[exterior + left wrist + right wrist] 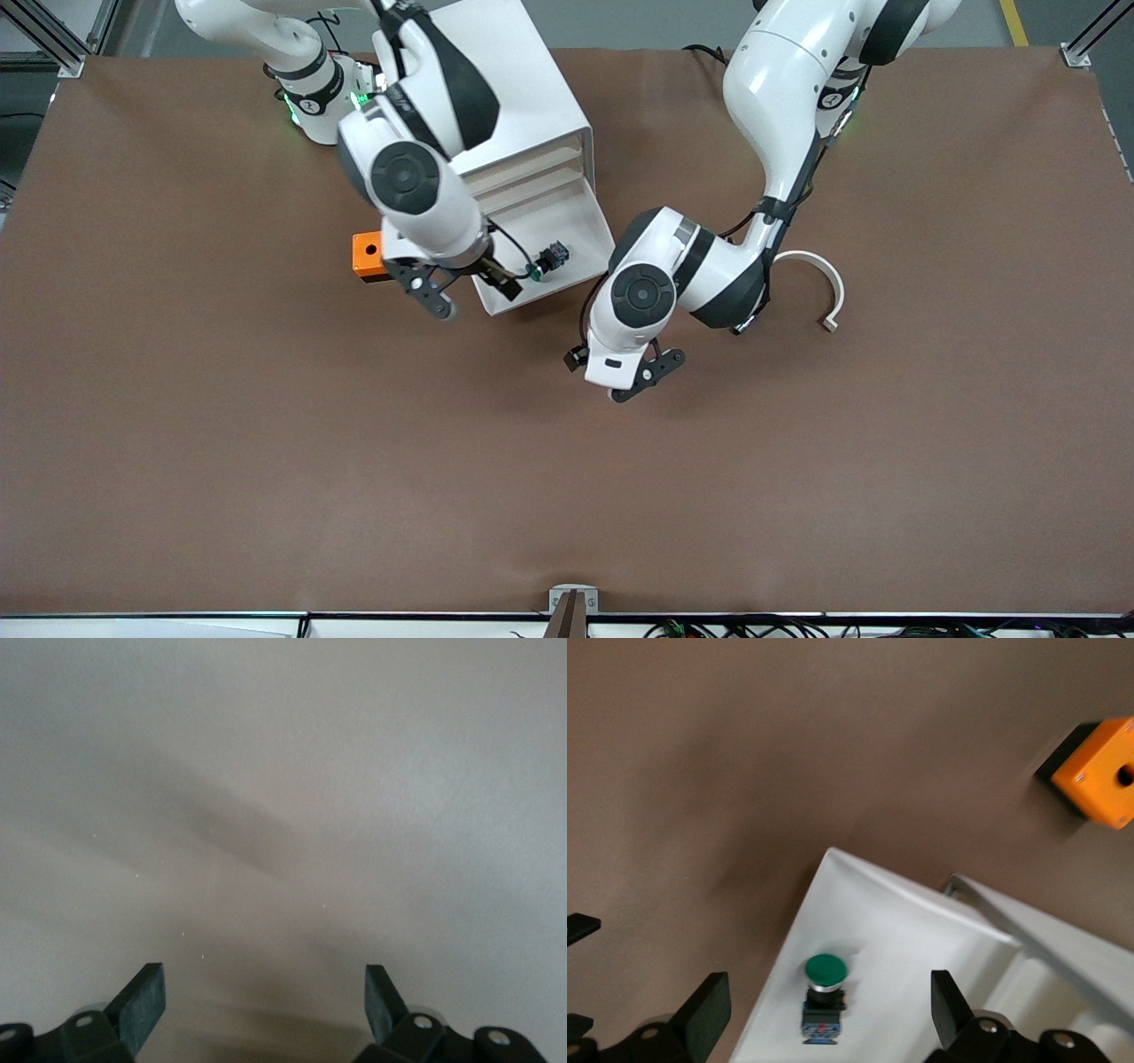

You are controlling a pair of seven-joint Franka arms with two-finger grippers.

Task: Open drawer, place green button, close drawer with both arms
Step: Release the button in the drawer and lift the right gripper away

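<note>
Drawer (551, 232) pulled out of cabinet (514, 89), button (551, 258) lying in it; only closing left. Right gripper (461, 288) over drawer's front edge, jaws apart, empty. Left gripper (651, 370) beside drawer, over table (266, 461), jaws apart. 1 button, 1 orange box (367, 255), 2 arms.

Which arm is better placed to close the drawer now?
Right. Its open gripper hangs over the drawer's front edge, the button already inside. The left gripper, open too, is over bare table.
</note>
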